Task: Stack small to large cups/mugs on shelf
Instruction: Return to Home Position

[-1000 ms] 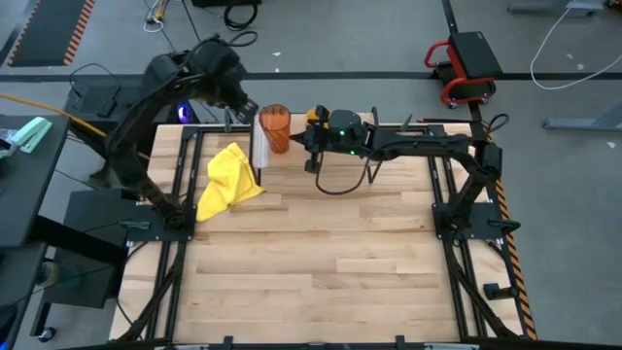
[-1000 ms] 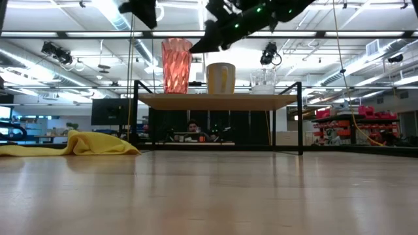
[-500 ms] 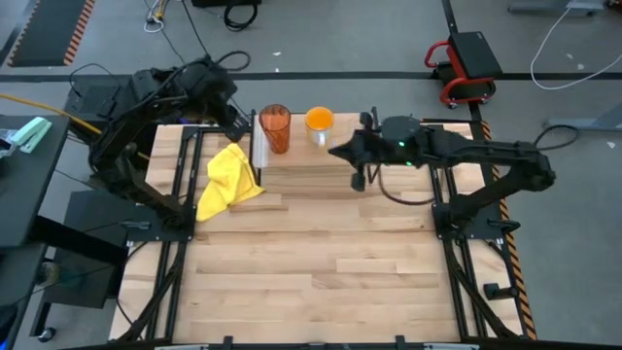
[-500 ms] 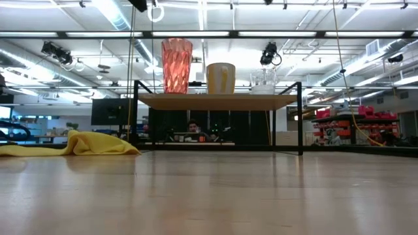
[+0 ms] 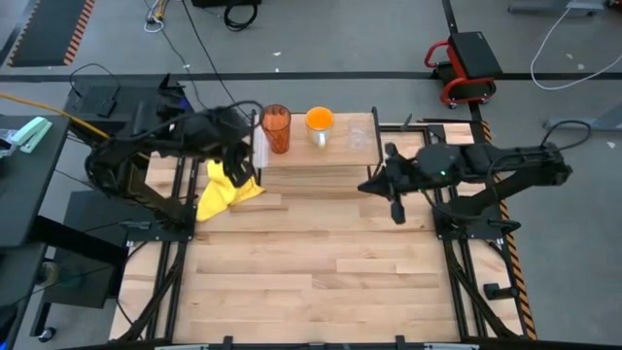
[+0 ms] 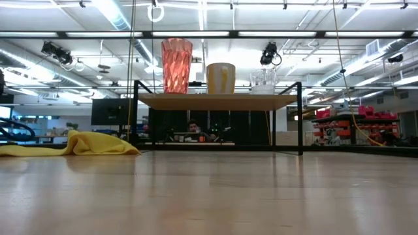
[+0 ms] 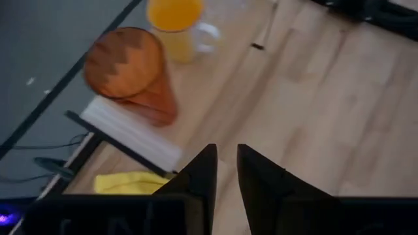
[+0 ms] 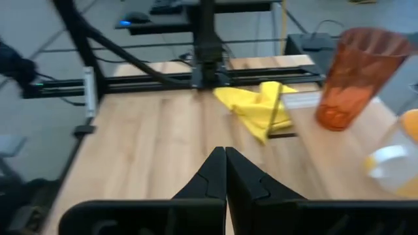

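Note:
On the low shelf [image 5: 335, 156] at the table's far edge, three vessels stand upright on their bases. From left to right they are the ribbed brown-orange tumbler [image 5: 275, 126], the orange mug [image 5: 319, 122] and the clear cup [image 5: 360, 133]. The low view shows the tumbler [image 6: 176, 65], mug [image 6: 221, 78] and clear cup [image 6: 263, 80] in a row on the shelf [image 6: 215, 101]. My left gripper [image 5: 236, 175] hovers over the yellow cloth, near the shelf's left end, its fingers a narrow gap apart [image 7: 225, 163]. My right gripper [image 5: 367, 185] is shut [image 8: 225, 163] over bare table, nearer than the shelf's right part.
A crumpled yellow cloth [image 5: 219, 194] lies on the table just left of the shelf. Bare wooden tabletop [image 5: 321, 262] stretches across the middle and the near side. Neither arm shows in the low view, where a person sits far behind the shelf.
My right gripper has drawn back from above the mug, toward the table's right and near side, leaving the mug standing on the shelf. My left gripper has swung from beyond the far edge by the tumbler toward the near side, and now sits over the yellow cloth.

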